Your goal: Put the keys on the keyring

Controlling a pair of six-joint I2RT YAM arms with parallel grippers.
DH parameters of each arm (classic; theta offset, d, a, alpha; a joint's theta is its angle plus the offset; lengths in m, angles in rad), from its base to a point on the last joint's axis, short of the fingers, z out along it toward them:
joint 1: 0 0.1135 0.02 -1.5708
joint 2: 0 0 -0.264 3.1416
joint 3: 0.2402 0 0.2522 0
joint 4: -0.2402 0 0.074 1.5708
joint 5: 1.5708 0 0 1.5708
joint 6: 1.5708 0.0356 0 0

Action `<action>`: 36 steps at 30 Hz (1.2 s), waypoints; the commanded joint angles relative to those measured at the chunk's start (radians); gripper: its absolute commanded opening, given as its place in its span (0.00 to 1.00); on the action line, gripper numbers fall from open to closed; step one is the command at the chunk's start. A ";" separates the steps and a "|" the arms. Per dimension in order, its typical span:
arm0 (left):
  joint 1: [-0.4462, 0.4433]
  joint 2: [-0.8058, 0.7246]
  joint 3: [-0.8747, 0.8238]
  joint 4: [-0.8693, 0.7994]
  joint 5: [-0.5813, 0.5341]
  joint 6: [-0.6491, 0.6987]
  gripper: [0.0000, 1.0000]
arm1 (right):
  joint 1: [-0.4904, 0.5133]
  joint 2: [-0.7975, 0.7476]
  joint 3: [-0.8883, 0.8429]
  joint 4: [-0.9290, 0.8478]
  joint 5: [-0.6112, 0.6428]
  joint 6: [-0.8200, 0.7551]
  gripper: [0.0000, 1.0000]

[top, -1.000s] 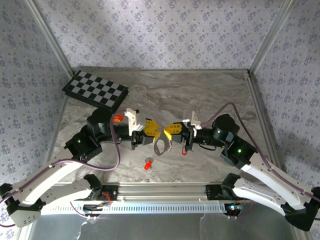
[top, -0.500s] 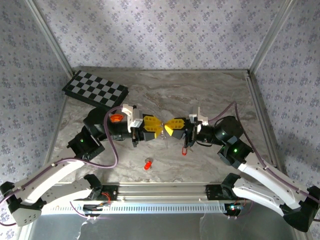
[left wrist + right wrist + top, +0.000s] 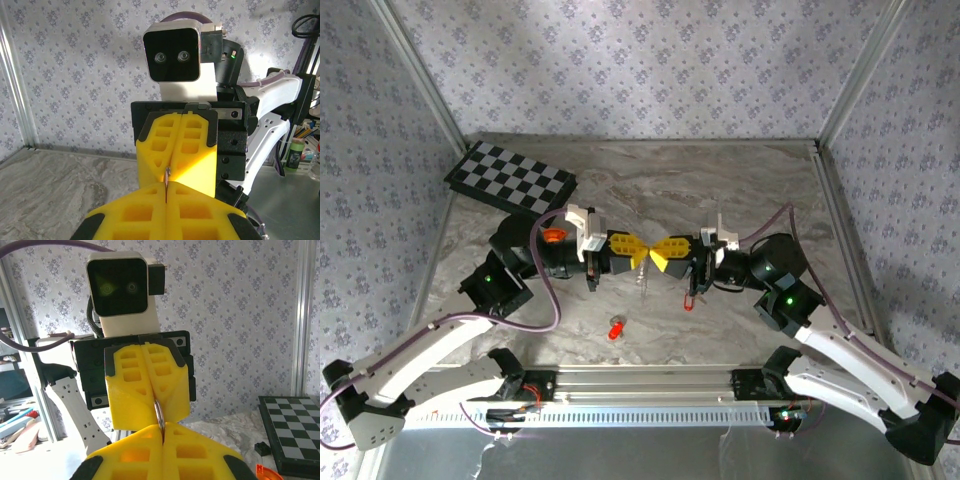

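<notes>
Overhead view, read left to right. A checkerboard (image 3: 510, 180) lies on the table (image 3: 740, 190), well behind my left pincer (image 3: 636, 250) and off to its left. That pincer points right, its yellow fingers (image 3: 135, 215) pressed together on the keyring (image 3: 642, 274). In the left wrist view, a thin metal edge stands in the seam between them. One loose key (image 3: 616, 328), red-headed, lies on the table nearer the arm bases than the left pincer and well apart from it. The keyring sits between the two pincers, which meet tip to tip, and part of it hangs below the tips. My right pincer (image 3: 656, 254) points left and is likewise clamped on the keyring. In the right wrist view, the loop is seen edge-on, gripped between its fingers. A second key (image 3: 690, 298), also red, shows just beneath the right pincer's body. I cannot tell whether it touches the table.
</notes>
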 commanded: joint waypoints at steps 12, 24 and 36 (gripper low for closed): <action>0.008 0.076 0.236 -0.477 0.003 0.321 0.00 | 0.002 -0.061 0.232 -0.742 0.144 -0.398 0.40; 0.007 0.110 0.271 -0.547 0.004 0.364 0.00 | 0.017 -0.016 0.230 -0.660 0.073 -0.362 0.33; 0.000 0.131 0.286 -0.587 -0.005 0.392 0.00 | 0.036 0.021 0.220 -0.629 0.064 -0.356 0.28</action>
